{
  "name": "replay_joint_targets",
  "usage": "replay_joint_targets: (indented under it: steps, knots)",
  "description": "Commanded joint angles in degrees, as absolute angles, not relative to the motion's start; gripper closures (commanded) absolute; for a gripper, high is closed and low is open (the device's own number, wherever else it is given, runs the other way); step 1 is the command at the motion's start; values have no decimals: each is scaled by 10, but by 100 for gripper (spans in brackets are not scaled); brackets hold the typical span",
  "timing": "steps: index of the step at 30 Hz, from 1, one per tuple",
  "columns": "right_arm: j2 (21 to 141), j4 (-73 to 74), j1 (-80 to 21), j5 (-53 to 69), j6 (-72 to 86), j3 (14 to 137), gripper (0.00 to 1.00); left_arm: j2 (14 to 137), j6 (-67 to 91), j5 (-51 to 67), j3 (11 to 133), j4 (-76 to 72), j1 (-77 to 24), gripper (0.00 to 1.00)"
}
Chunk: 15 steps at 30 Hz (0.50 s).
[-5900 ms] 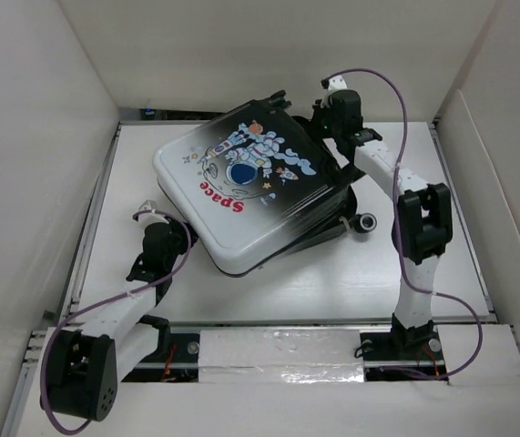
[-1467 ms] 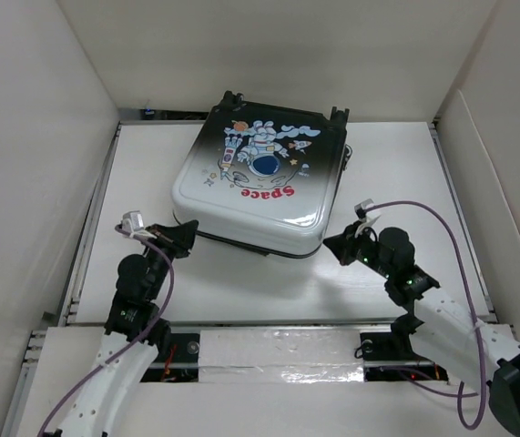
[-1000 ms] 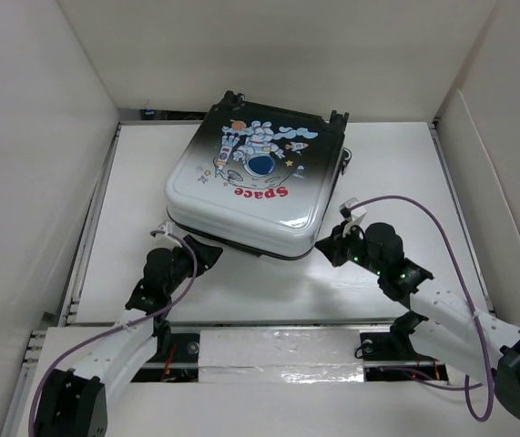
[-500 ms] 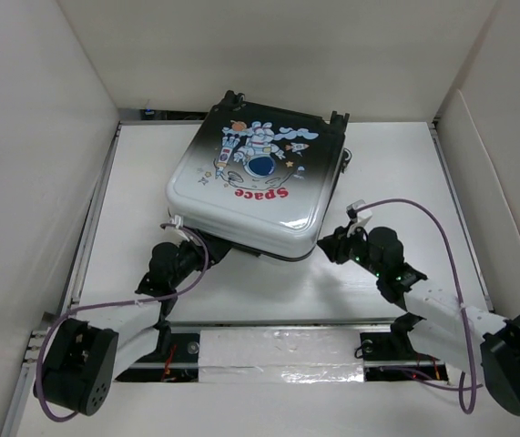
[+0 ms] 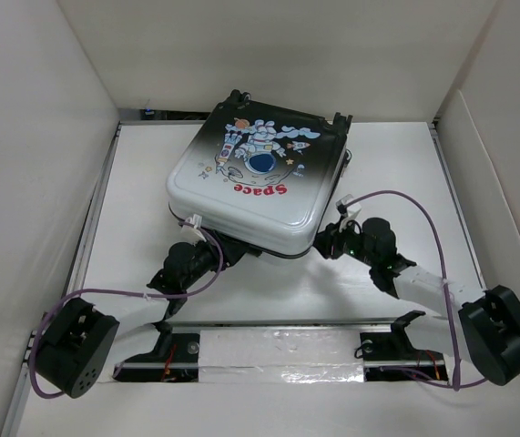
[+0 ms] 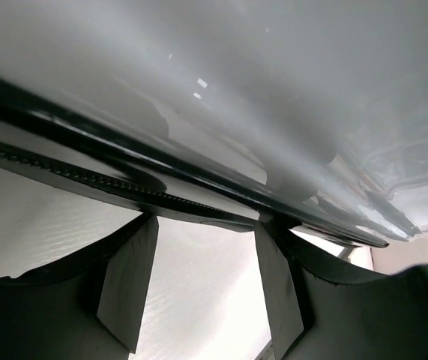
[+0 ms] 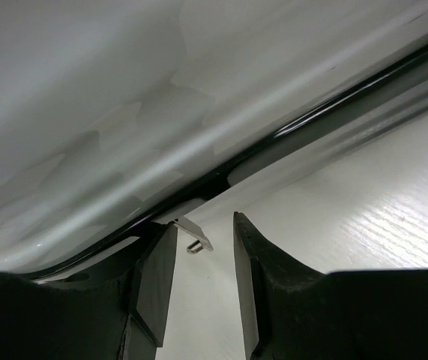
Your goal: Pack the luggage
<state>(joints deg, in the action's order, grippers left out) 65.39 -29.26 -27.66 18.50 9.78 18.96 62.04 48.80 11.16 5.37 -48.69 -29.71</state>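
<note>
The luggage [image 5: 260,177], its black-to-white shell with the astronaut and "Space" print facing up, lies flat in the middle of the table with the lid down. My left gripper [image 5: 220,255] is open, its tips at the zipper seam [image 6: 109,187] under the near left edge of the shell [image 6: 273,90]. My right gripper [image 5: 324,242] is open at the near right corner. In the right wrist view the gripper [image 7: 204,223] has a small metal zipper pull [image 7: 196,238] hanging between its fingers, touching neither. The lining and contents are hidden.
White walls box in the table [image 5: 405,164] on the left, back and right. Black wheels [image 5: 239,96] stick out at the luggage's far edge. Purple cables loop over both arms. A taped rail [image 5: 278,346] runs along the near edge.
The right arm has moved back toward the near edge and down. The left gripper has slid in under the luggage's near left edge, and the right gripper has closed in on the near right corner. The luggage has turned noticeably.
</note>
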Motion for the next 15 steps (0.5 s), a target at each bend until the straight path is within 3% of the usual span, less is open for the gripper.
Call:
replay_joint_targets:
  steps: [1, 10, 15]
  knots:
    - [650, -366, -276, 217, 86, 197, 59, 607, 492, 88, 63, -524, -299, 49]
    - [711, -512, -276, 222, 134, 179, 63, 659, 503, 101, 65, -578, -312, 50]
    - [743, -580, -281, 216, 156, 171, 82, 682, 503, 92, 79, -598, -324, 52]
